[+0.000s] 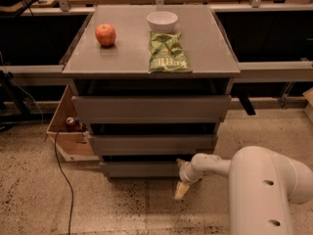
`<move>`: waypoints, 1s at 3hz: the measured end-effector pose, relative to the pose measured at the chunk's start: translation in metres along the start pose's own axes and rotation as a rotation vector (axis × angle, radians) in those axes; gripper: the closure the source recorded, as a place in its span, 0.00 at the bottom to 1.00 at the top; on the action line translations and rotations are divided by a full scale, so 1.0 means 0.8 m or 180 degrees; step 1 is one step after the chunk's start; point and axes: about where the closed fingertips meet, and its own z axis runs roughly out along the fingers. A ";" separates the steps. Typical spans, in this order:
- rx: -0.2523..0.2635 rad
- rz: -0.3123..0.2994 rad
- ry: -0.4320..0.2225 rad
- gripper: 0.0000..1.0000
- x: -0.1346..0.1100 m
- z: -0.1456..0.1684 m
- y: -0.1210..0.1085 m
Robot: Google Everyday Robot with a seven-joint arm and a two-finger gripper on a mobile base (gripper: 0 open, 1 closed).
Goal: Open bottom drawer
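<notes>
The grey cabinet has three drawers. The bottom drawer [139, 169] is the lowest, with a flat grey front just above the floor, standing slightly forward of the cabinet body. My gripper [181, 179] hangs at the end of the white arm [254, 180], at the right end of the bottom drawer's front. One yellowish fingertip [181, 190] points down at the floor. The middle drawer [151, 144] and the top drawer [150, 109] sit above.
On the cabinet top lie a red apple [105, 34], a white bowl [162, 20] and a green chip bag [167, 53]. A wooden box [68, 129] with a can stands at the cabinet's left. A black cable [61, 170] runs over the speckled floor.
</notes>
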 end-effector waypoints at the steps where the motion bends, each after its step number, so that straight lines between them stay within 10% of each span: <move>1: 0.0179 -0.0041 0.0132 0.00 0.006 0.011 -0.021; 3: 0.0372 0.0136 0.0342 0.00 0.039 0.045 -0.058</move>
